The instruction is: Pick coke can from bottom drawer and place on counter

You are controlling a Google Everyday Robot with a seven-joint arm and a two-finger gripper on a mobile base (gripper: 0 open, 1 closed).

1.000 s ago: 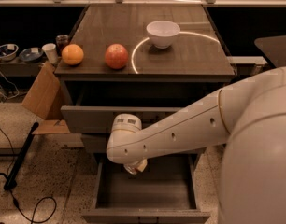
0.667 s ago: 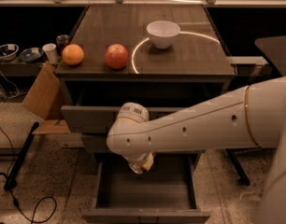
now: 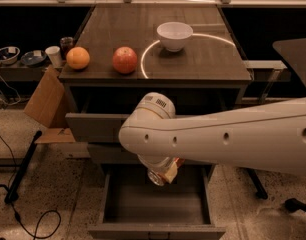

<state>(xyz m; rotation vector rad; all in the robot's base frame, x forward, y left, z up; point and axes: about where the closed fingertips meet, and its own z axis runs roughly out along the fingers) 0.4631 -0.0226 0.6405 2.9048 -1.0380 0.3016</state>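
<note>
Dim, hand (image 3: 163,174) over bottom drawer (image 3: 155,229) perhaps shadowed

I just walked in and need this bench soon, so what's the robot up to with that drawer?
The arm reaches in from the right; its gripper, tucked under the wrist, seems to hold the coke can above the open bottom drawer. On the counter sit an orange, an apple and a white bowl; the can is not there yet.

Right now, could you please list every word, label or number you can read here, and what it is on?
None can be read.
Coke can, at the gripper above the open bottom drawer: lettering not visible.
Dark patch on the arm: too blurred to read.
</note>
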